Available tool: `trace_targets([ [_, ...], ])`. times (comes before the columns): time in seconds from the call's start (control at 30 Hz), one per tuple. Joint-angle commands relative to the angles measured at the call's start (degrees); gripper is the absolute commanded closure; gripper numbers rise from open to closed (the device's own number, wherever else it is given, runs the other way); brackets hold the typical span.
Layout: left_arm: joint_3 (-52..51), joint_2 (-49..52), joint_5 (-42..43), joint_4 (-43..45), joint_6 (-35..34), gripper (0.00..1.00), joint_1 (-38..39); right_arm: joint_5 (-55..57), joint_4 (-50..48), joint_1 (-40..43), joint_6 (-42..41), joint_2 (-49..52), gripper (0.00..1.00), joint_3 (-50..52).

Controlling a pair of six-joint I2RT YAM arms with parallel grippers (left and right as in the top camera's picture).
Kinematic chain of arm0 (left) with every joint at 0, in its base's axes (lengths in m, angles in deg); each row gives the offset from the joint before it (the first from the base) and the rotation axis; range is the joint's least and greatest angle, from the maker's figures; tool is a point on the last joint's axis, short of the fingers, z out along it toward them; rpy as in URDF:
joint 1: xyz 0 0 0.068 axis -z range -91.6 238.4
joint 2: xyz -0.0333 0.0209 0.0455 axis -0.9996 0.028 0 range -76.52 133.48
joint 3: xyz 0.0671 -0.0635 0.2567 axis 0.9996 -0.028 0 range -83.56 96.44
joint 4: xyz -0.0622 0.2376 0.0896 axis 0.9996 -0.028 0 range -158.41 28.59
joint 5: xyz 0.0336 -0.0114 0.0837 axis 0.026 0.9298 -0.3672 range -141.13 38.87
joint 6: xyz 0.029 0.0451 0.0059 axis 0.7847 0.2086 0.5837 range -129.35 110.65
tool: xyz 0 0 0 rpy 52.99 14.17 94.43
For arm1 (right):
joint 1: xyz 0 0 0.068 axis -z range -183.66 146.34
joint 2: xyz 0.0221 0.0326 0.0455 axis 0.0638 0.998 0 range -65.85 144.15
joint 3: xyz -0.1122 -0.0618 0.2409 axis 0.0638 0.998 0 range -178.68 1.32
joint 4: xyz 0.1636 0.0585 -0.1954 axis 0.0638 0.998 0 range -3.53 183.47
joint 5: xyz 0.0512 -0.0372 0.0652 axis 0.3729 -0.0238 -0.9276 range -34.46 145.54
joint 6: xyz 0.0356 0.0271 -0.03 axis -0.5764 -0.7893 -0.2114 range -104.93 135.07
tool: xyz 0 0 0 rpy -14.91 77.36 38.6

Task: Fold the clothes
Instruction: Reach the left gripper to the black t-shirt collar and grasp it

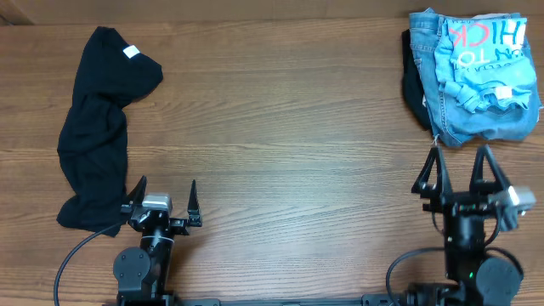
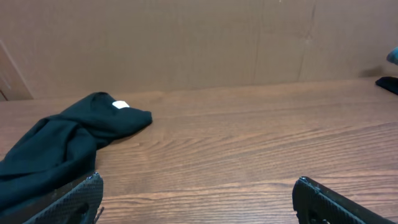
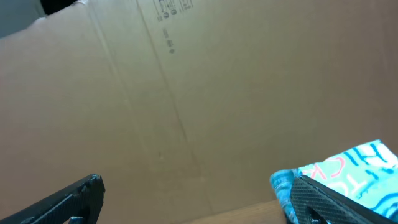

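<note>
The black T-shirt (image 1: 95,127) lies crumpled in a long heap at the left of the wooden table, its small white label (image 1: 131,52) near the far end. It also shows in the left wrist view (image 2: 56,143), left of the jaws. My left gripper (image 1: 163,197) is open and empty, just right of the shirt's near end; in its own view (image 2: 196,190) bare wood lies between the fingers. My right gripper (image 1: 461,170) is open and empty at the front right, far from the shirt; its own view (image 3: 196,186) faces a cardboard wall.
A pile of blue denim jeans (image 1: 459,119) with a light blue printed shirt (image 1: 484,51) on top sits at the back right, just beyond my right gripper; the printed shirt shows in the right wrist view (image 3: 348,168). A cardboard wall (image 2: 199,43) backs the table.
</note>
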Motion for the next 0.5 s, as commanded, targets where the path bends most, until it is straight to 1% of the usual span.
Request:
trace_targets([
  [0.0, -0.2, -0.5, -0.6, -0.1, -0.8, 0.0, 0.1, 0.8, -0.7, -0.3, 2.1, 10.6, 0.0, -10.5],
  [0.1, -0.2, -0.5, -0.6, -0.1, -0.7, 0.0, 0.1, 0.6, -0.8, -0.3, 2.1, 24.0, 0.0, -22.3],
  [0.2, -0.2, -0.5, -0.6, -0.1, -0.8, 0.0, 0.1, -2.7, -1.3, -0.3, 2.1, 37.9, 0.0, -33.3],
  [0.23, -0.2, -0.5, -0.6, -0.1, -0.8, 0.0, 0.1, -6.3, -5.9, -0.3, 2.1, 43.8, 0.0, -36.7],
  [0.27, -0.2, -0.5, -0.6, -0.1, -0.8, 0.0, 0.1, -6.4, -11.6, -0.3, 2.1, 47.2, 0.0, -37.7],
  [0.3, -0.2, -0.5, -0.6, -0.1, -0.8, 0.0, 0.1, -6.6, -21.1, -0.3, 1.6, 51.3, 0.0, -37.9],
  [0.33, -0.2, -0.5, -0.6, -0.1, -0.8, 0.0, 0.1, -6.8, -28.5, -0.3, 1.7, 55.2, 0.0, -37.9],
  [0.37, -0.2, -0.5, -0.6, -0.1, -0.8, 0.0, 0.1, -6.4, -32.7, -0.2, 2.3, 58.4, 0.0, -37.9],
  [0.4, -0.2, -0.5, -0.6, -0.1, -0.8, 0.0, 0.1, -6.4, -34.5, 0.2, 3.1, 61.4, 0.0, -37.9],
  [0.47, -0.2, -0.5, -0.6, -0.1, -0.8, 0.0, 0.1, -6.1, -34.3, 0.3, 3.3, 67.4, 0.0, -38.0],
])
